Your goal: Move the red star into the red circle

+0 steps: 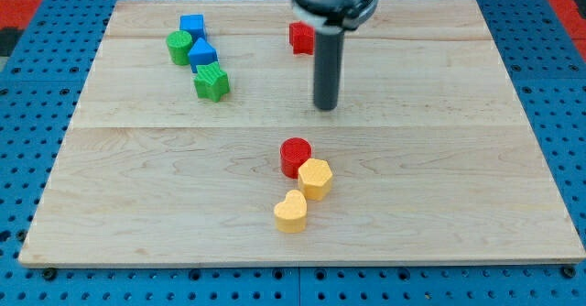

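The red star (299,38) lies near the view's top, partly hidden behind the rod's upper body. The red circle (295,155) sits below the board's middle, touching a yellow hexagon block (315,179). My tip (326,107) rests on the board between them, below and slightly right of the red star and above and right of the red circle, touching neither.
A yellow heart (291,212) lies just below the hexagon. At the upper left is a cluster: a blue block (192,26), a green cylinder (179,46), a second blue block (203,53) and a green star-like block (211,83). The wooden board (458,159) sits on a blue pegboard.
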Available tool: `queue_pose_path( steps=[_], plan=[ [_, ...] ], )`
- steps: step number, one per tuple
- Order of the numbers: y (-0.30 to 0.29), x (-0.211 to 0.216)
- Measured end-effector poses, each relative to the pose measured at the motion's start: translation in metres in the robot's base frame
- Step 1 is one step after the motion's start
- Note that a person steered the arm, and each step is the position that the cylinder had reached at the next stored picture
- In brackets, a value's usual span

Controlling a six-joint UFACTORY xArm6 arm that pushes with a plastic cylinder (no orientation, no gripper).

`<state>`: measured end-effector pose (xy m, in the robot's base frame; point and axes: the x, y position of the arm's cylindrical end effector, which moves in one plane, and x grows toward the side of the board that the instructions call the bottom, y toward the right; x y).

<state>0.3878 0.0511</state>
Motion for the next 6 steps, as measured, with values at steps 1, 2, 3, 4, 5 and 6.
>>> queue_pose_path(
  steps=[1,2,3,4,5,6],
  plan=[
    [0.018,-0.025],
    [0.036,-0.048],
    [0.033,-0.053],
    [0.024,-0.082],
    [-0.005,-0.133],
    [-0.073,-0.141]
  ],
)
